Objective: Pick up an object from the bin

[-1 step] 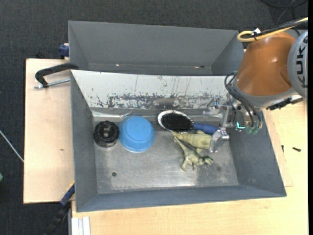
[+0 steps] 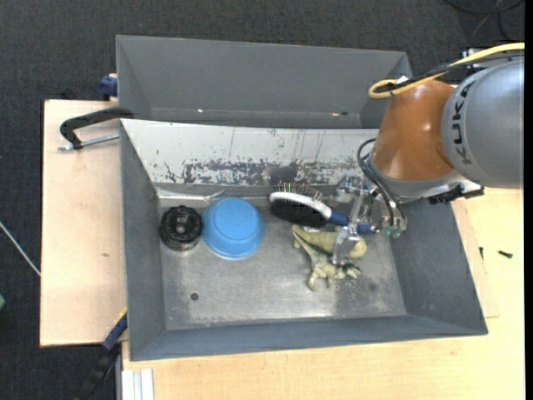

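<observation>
Gripper (image 2: 348,242) hangs low over pale olive plastic toy dinosaur (image 2: 321,261), at right of grey metal bin (image 2: 250,300) floor beside black blue-handled hairbrush (image 2: 301,210), likely poised for grasping; open or closed, cannot tell.

You've got bright, even light from above; glare washes the back wall of the bin (image 2: 250,152), shadows are soft.

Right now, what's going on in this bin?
The arm's claw hangs low over a pale green toy dinosaur at the right of the bin. Whether it grips the toy can't be told. A black hairbrush lies just behind the dinosaur. A blue bowl and a black round thing sit apart on the left.
</observation>
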{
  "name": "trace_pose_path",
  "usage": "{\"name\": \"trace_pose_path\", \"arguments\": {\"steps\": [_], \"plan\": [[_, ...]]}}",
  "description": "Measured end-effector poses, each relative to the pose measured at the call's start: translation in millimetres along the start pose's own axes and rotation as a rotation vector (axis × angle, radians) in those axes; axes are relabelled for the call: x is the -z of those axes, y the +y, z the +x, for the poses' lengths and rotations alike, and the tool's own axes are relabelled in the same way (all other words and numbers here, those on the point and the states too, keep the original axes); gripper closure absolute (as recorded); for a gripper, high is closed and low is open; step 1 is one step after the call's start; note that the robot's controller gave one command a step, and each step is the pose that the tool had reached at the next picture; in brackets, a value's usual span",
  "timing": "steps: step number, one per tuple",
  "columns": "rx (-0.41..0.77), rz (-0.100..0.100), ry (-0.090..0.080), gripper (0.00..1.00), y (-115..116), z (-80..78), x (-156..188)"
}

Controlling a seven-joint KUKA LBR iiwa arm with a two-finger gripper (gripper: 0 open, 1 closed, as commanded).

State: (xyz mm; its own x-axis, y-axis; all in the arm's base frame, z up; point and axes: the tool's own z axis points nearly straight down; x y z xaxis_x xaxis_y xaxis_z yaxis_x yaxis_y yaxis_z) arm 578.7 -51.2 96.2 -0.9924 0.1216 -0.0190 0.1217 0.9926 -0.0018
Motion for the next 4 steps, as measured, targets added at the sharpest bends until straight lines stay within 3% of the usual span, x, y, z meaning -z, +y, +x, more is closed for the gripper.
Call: {"name": "trace_pose_path", "arguments": {"steps": [2, 3, 4], "plan": [[-0.445, 0.0, 0.015, 0.0, 8, 3.5, 15], [-0.701, 0.003, 0.011, 0.0, 53, -12.4, -23], [-0.699, 0.004, 0.014, 0.0, 53, -13.7, -22]]}}
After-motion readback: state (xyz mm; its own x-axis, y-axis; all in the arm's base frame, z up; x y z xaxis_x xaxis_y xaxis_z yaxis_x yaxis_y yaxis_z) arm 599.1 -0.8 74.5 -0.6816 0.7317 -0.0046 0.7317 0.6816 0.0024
